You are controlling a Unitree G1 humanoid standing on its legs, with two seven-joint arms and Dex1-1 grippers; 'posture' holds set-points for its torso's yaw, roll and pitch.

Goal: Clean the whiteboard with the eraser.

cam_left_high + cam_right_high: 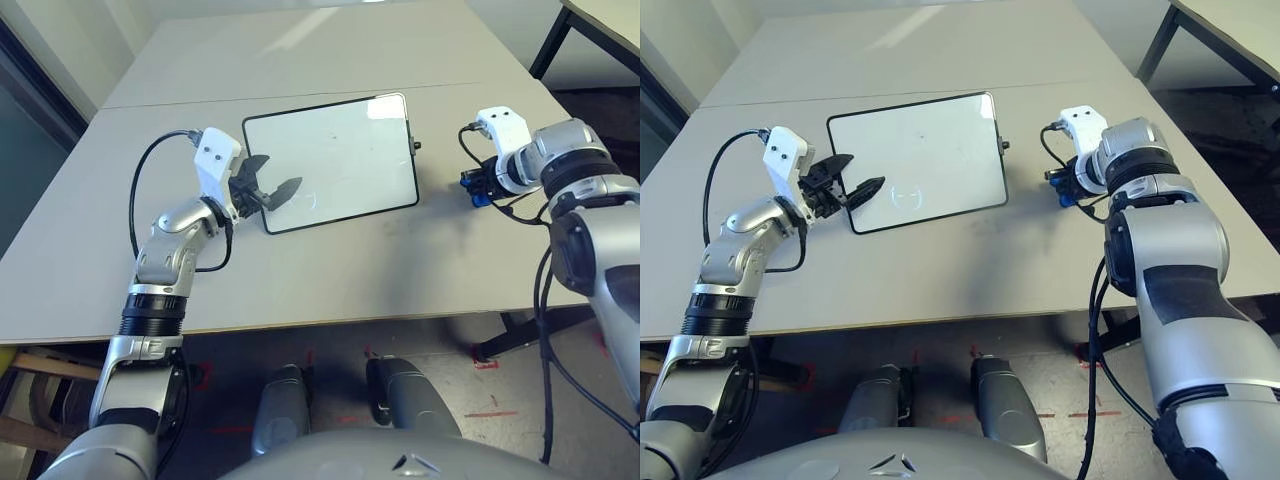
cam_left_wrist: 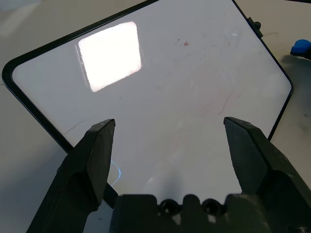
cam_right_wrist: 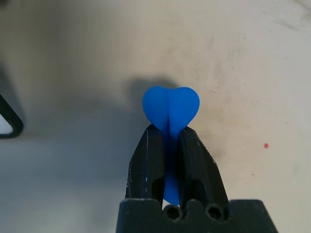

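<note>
The whiteboard (image 1: 331, 162) lies flat on the grey worktop (image 1: 330, 270), and the left hand (image 1: 268, 192) hovers with its fingers spread wide over the board's near left corner, probably ready to steady it against wiping. The right hand (image 3: 170, 145) is clamped on the blue eraser (image 3: 170, 108) just off the board's right edge, beside the side knob (image 1: 416, 146), holding it lifted for a pass. Faint reddish specks and pale blue curved lines show on the board; glare hides part of it.
</note>
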